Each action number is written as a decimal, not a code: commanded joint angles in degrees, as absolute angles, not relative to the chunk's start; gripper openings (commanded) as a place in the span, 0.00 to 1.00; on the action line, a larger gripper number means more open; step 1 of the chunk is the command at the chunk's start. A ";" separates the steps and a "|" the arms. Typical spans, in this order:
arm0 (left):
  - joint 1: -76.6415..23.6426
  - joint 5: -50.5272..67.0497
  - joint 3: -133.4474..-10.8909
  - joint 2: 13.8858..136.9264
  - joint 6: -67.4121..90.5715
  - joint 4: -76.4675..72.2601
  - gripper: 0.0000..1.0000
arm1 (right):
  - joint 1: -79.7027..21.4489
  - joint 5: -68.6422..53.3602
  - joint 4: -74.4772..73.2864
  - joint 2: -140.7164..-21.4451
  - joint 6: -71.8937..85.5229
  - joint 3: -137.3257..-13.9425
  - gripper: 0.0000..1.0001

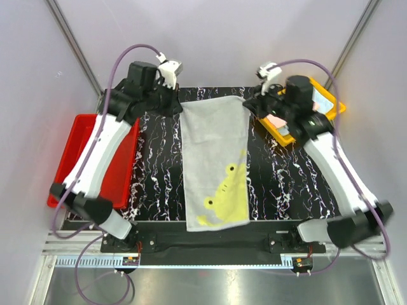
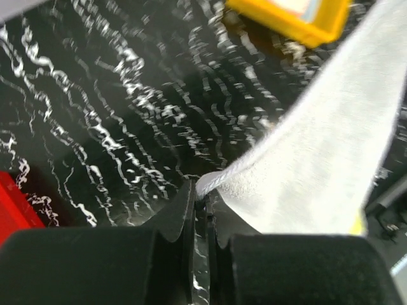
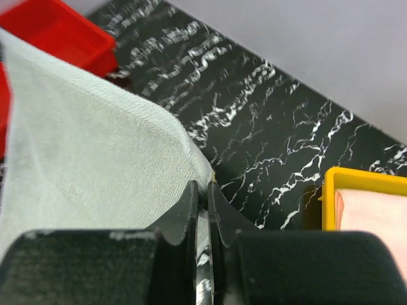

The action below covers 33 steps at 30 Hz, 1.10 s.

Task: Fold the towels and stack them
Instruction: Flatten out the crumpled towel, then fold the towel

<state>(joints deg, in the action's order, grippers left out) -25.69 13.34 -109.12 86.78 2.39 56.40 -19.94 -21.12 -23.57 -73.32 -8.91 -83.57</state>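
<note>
Both pairs of fingers are pinched shut on cloth. From above, the left fingers (image 1: 172, 105) and right fingers (image 1: 255, 105) each hold a far corner of the grey-green towel (image 1: 213, 159). It hangs in the air over the middle of the tabletop (image 1: 159, 165) — frog print at the near end — between the red tray (image 1: 73, 146) and the yellow tray (image 1: 336, 109), where a peach towel (image 1: 278, 121) lies.

At the left wrist, the tips are closed on a thin rolled edge of the corner, and the cloth runs slackly away to the right.

At the right wrist, the tips are likewise clamped on the corner hem, with the fabric draping off to the left.

The towel looks light, limp and slightly fuzzy — it should sag and drag rather than hold its shape. Corners seem the right place to hold it, though so shallow a bite on the hem could slip under a sharp pull.
</note>
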 commanded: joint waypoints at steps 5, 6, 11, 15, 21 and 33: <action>-17.06 20.55 -120.99 109.20 -2.81 49.66 0.00 | -15.47 -22.50 -10.81 -94.70 -14.75 -89.46 0.00; -16.53 20.91 -123.03 111.51 -3.25 50.01 0.00 | -15.29 -22.85 -11.25 -97.01 -15.46 -92.34 0.00; -15.47 21.27 -125.62 119.88 -8.51 48.44 0.00 | -15.20 -25.84 -16.08 -110.64 -21.35 -100.72 0.00; -15.47 20.74 -117.46 117.60 -10.89 43.69 0.00 | -15.21 -26.54 -14.60 -113.03 -23.90 -98.63 0.00; -15.47 20.13 -111.45 114.44 -12.57 42.89 0.00 | -15.21 -27.51 -16.94 -109.96 -29.17 -93.53 0.00; -17.75 18.45 -91.94 102.31 -11.69 41.39 0.01 | -15.29 -33.31 -24.61 -95.19 -39.46 -77.02 0.01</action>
<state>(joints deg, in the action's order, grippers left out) -17.58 20.23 -94.67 107.11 -10.61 42.87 -15.59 -31.05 -22.98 -100.33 -34.70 -80.14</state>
